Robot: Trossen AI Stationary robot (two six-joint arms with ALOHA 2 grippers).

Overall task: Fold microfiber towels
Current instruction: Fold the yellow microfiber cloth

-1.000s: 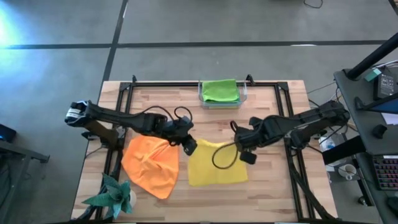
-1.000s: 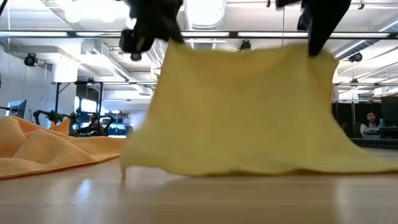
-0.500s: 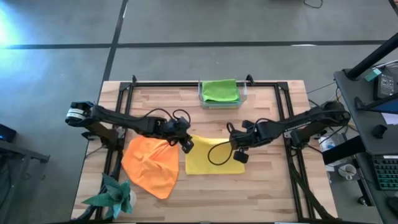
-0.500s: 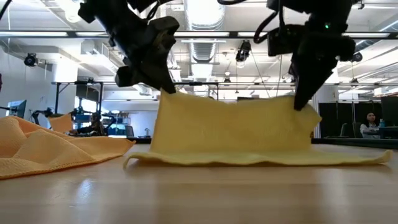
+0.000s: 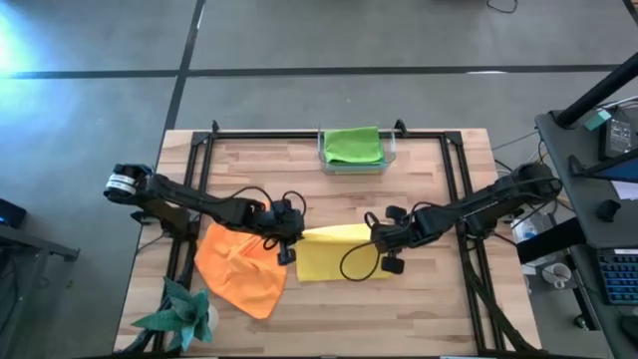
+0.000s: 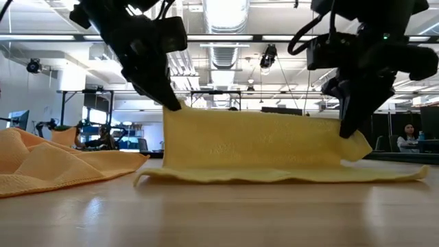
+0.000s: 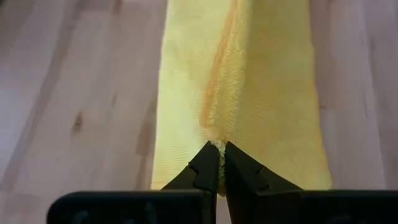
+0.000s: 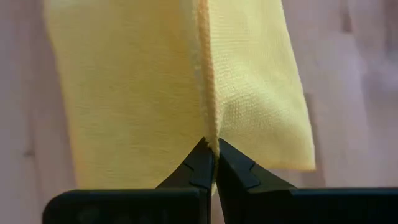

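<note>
From overhead I see a wooden bench (image 5: 419,299) with both of my dark arms reaching toward its middle. The yellow towel (image 5: 334,261) lies just below the centre of the frame, partly folded. Its far edge is lifted off the wood, while its near part rests flat.

My left gripper (image 5: 284,236) sits at the towel's left end. Its fingers (image 7: 205,171) are closed tightly on the raised edge of the yellow cloth, as the left wrist view shows. My right gripper (image 5: 381,239) sits at the towel's right end, and its fingers (image 8: 200,163) are likewise pinched shut on that same raised edge.

In the table-level view the yellow towel stands up like a low wall between the two grippers, with its lower edge spread on the bench.

An orange towel (image 5: 241,265) lies crumpled at the lower left of the overhead frame, just short of the yellow one's left side. A lime green towel (image 5: 352,146) rests folded in a clear tray (image 5: 389,158) at the top centre. A teal spiky ornament (image 5: 179,311) sits at the lower left corner.
</note>
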